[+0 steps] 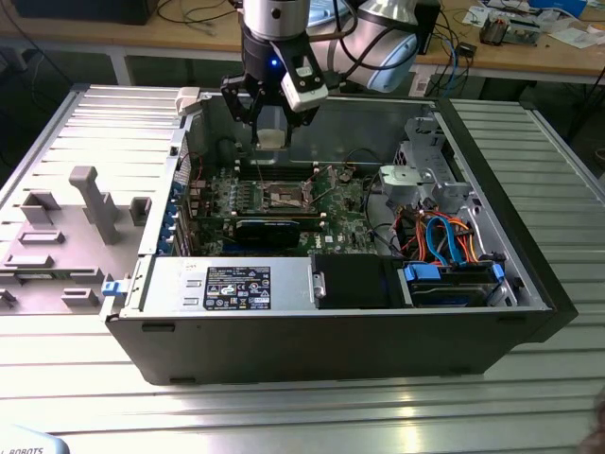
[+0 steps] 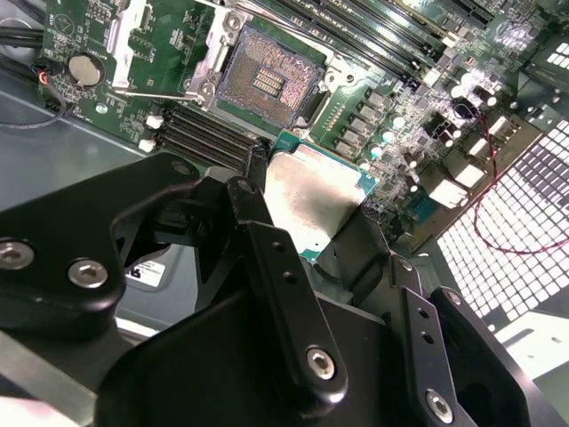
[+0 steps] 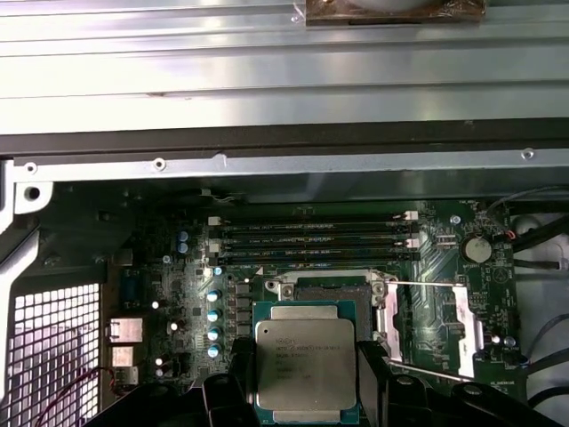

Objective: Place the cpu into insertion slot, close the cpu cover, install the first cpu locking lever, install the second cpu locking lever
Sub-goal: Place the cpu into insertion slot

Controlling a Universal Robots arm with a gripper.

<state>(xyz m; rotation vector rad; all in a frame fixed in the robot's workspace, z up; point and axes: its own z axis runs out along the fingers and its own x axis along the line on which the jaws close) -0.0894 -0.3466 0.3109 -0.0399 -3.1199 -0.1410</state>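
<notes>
My gripper (image 1: 272,132) hangs over the open computer case, shut on the cpu (image 3: 305,360), a flat square chip with a dull silver top. Black fingers (image 3: 373,378) clamp two opposite edges of the cpu (image 2: 313,197). The chip is held a little above the green motherboard, just beside the insertion slot (image 3: 331,289), and hides part of it in the first wrist view. The insertion slot (image 2: 267,80) lies bare with its dark contact field showing; in the exterior view the slot (image 1: 284,196) sits below the gripper. The cpu cover (image 3: 388,325) is swung open to one side, with thin wire levers along it.
The case (image 1: 529,284) lies on a ribbed metal table. Inside are a black card (image 1: 274,230), a silver power supply (image 1: 236,284), and a drive cage with orange and blue cables (image 1: 444,236). Long black memory slots (image 3: 311,240) run beside the socket. A grey fixture (image 1: 85,203) stands at the exterior view's left.
</notes>
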